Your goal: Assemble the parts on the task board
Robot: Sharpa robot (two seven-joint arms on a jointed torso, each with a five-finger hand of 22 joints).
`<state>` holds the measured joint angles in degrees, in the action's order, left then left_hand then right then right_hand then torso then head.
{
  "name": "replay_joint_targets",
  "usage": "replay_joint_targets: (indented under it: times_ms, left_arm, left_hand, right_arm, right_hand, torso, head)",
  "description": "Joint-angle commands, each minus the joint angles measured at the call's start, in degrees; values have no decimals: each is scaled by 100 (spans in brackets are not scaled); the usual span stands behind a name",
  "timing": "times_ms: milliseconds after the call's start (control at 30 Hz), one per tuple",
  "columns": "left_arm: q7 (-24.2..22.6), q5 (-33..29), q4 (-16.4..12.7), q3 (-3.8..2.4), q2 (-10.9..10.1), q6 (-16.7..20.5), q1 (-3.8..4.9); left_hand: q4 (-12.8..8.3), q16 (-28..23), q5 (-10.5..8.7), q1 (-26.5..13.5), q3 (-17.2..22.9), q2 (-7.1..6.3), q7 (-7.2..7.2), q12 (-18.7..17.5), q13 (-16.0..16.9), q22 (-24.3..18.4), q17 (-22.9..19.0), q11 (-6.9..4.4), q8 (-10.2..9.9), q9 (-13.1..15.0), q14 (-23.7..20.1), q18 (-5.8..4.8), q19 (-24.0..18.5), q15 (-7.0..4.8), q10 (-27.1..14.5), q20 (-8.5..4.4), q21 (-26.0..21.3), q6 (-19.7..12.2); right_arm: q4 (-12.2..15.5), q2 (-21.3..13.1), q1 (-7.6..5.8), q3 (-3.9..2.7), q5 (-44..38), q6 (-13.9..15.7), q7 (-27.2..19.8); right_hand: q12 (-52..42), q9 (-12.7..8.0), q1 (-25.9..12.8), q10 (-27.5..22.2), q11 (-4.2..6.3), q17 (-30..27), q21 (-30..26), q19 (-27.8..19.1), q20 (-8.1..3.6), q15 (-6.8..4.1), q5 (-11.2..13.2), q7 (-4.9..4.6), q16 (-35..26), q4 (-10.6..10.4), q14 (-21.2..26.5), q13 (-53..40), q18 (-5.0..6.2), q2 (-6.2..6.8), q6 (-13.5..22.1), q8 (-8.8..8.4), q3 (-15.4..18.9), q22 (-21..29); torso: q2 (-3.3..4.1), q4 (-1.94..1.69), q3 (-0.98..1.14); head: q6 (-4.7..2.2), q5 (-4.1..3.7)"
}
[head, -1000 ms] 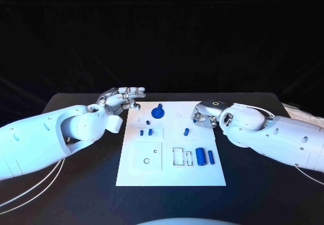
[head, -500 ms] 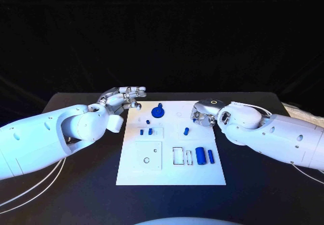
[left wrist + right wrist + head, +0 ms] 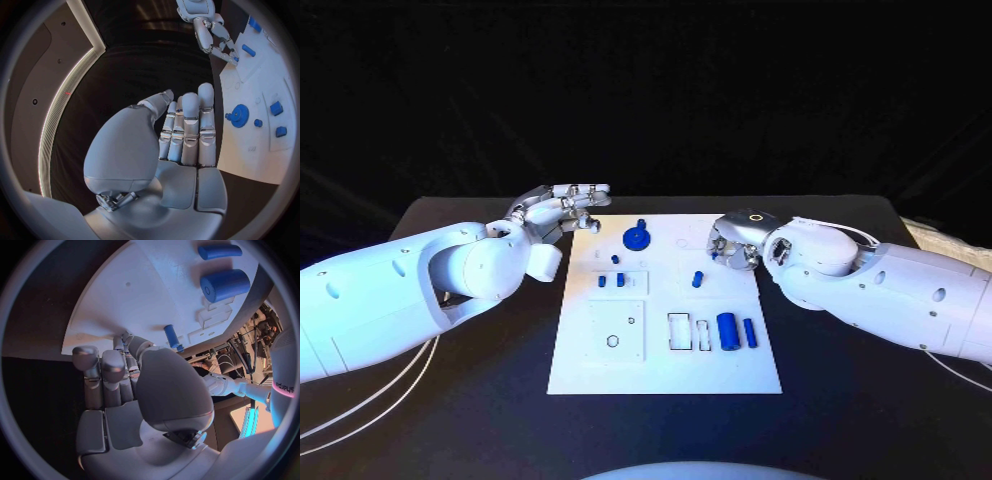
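— Right hand [image 3: 736,245]: what is it doing?
— Hovering over the board's [image 3: 666,375] far right edge, fingers curled inward; whether it is pinching anything, I cannot tell. A blue peg [image 3: 698,279] is standing just beside it.
— Left hand [image 3: 560,210]?
— Fingers straight together, holding nothing, beside the far left corner near the gear [image 3: 638,238].

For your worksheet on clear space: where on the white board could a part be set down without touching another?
The task board is bare along its near edge, below the thick blue cylinder. Its far right corner is crowded by the right hand, and its middle by the small blue pieces and the blue gear.
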<state>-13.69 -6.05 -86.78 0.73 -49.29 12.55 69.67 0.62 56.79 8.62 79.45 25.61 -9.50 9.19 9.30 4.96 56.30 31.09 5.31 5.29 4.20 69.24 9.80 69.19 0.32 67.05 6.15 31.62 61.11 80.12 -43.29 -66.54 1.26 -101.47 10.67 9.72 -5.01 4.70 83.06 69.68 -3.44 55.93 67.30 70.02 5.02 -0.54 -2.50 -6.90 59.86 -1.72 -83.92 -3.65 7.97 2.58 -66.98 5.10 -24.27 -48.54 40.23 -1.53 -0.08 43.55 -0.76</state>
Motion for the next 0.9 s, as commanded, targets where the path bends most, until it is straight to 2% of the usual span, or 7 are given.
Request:
replay_joint_targets:
  times_ms: [33,267,467,567,667,833,900]
  left_arm:
    - [-47,-36,3,-4,-2,-36,2]
    - [-50,-36,16,-4,-8,-38,1]
    - [-50,-36,34,-4,-6,-43,0]
    - [-50,-36,34,-4,-8,-47,0]
    - [-51,-36,34,-3,-11,-49,-2]
    - [-56,-36,31,-3,-14,-49,-8]
    - [-59,-36,28,-3,-12,-51,-12]
  left_hand:
    - [-21,-25,19,12,-18,46,-9,29,4,-5,-5,-16,34,-4,-52,71,-46,6,-42,0,-20,43]
    - [-28,-30,20,21,-17,51,-8,33,4,-11,-12,-16,35,-5,-55,71,-47,6,-46,-1,-27,44]
    - [-35,-34,21,29,-16,55,-7,36,3,-16,-18,-15,35,-7,-57,72,-47,6,-49,-1,-33,43]
    - [-35,-34,21,29,-16,55,-7,36,3,-16,-18,-15,35,-7,-57,72,-47,6,-49,-1,-33,43]
    - [-35,-34,21,29,-16,55,-7,36,3,-16,-18,-15,35,-7,-57,72,-47,6,-49,-1,-33,43]
    - [-35,-34,21,29,-16,55,-7,36,3,-16,-18,-15,35,-7,-57,72,-47,6,-49,-1,-33,43]
    - [-35,-34,21,29,-16,55,-7,36,3,-16,-18,-15,35,-7,-57,72,-47,6,-49,-1,-33,43]
  right_arm:
    - [73,-58,31,12,-15,279,66]
    - [297,-238,-8,-42,104,634,81]
    - [520,-386,-47,-77,303,750,51]
    - [672,-465,-56,-86,410,786,29]
    - [875,-528,-60,-91,510,819,7]
    - [1257,-530,-38,-95,586,834,-27]
    - [1422,-483,-10,-94,594,824,-45]
  right_hand:
    - [-19,29,-63,43,-12,21,32,33,-2,-46,-35,-9,37,8,-124,-11,-22,9,-48,21,-34,-30]
    - [-7,36,-83,64,-8,49,70,64,-1,-52,-36,-9,73,29,-136,-7,-30,20,-62,21,-77,-81]
    - [3,40,-92,72,-8,68,86,75,-1,-55,-37,-10,95,44,-141,-5,-32,28,-66,19,-107,-100]
    - [6,41,-95,74,-8,74,94,80,-1,-56,-37,-11,102,48,-142,-5,-34,30,-67,19,-115,-111]
    - [9,42,-99,76,-8,82,102,87,-1,-58,-37,-12,111,51,-144,-5,-36,32,-68,18,-122,-124]
    - [13,43,-106,78,-9,95,115,98,-1,-61,-37,-15,124,55,-146,-4,-39,35,-69,17,-131,-144]
    - [18,44,-111,78,-9,107,126,105,-1,-63,-38,-17,138,59,-148,-3,-41,37,-68,15,-142,-158]
  torso:
    - [-3,-3,1]
    - [-1,7,2]
    - [-5,7,5]
    - [-1,2,2]
    - [-1,1,2]
    - [-1,-1,3]
    - [-1,-5,-1]
  head:
    - [-3,3]
    - [-28,5]
    - [-7,4]
    - [-27,22]
    - [-3,47]
    - [-20,88]
    - [-5,117]
